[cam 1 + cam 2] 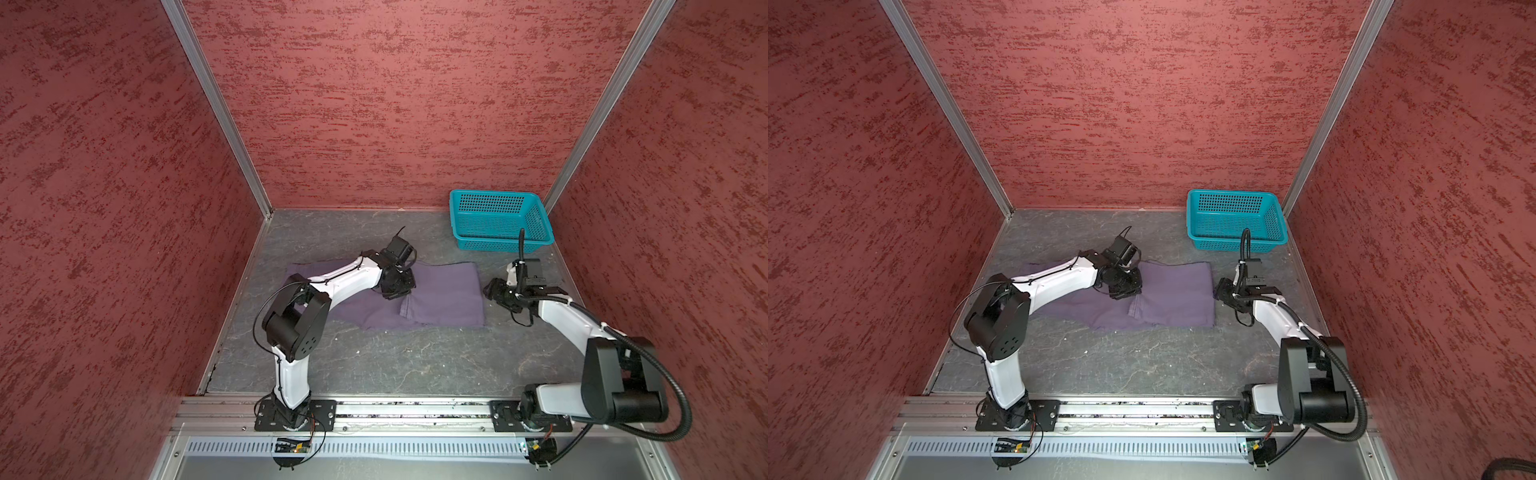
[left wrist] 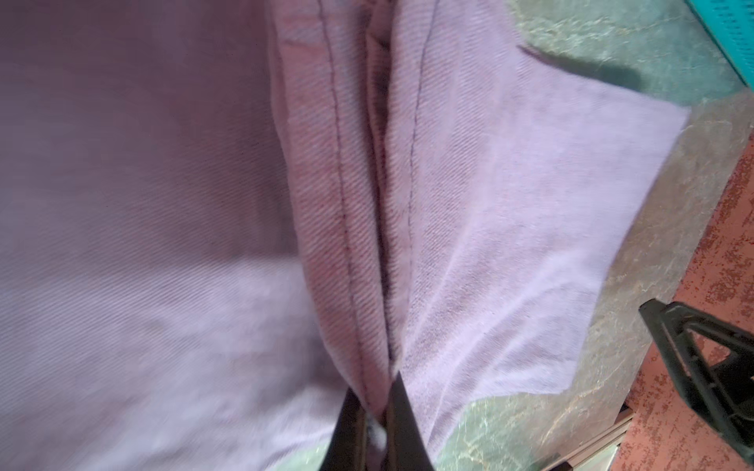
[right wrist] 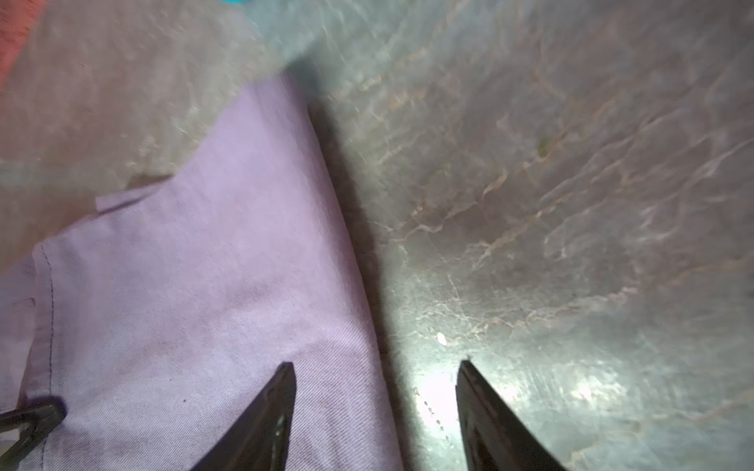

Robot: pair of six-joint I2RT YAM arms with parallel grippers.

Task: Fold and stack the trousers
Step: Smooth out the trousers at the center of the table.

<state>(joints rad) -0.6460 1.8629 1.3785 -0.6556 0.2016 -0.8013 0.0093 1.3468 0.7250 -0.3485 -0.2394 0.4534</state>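
Observation:
The dusty-purple trousers (image 1: pixel 444 299) (image 1: pixel 1177 297) lie folded across the middle of the table in both top views. My left gripper (image 1: pixel 400 291) (image 1: pixel 1124 291) sits low over their middle. In the left wrist view it (image 2: pixel 377 401) is shut on a stitched, bunched edge of the trousers (image 2: pixel 489 204). My right gripper (image 1: pixel 491 291) (image 1: pixel 1220 291) is at the cloth's right end. In the right wrist view it (image 3: pixel 377 362) stands open astride the trousers' (image 3: pixel 204 285) edge, one finger over cloth, the other over bare table.
A teal perforated basket (image 1: pixel 503 246) (image 1: pixel 1239 245) stands at the back right corner, behind my right arm. Red textured walls close in the left, right and back sides. The grey marbled tabletop (image 1: pixel 415 361) stretches toward the front rail.

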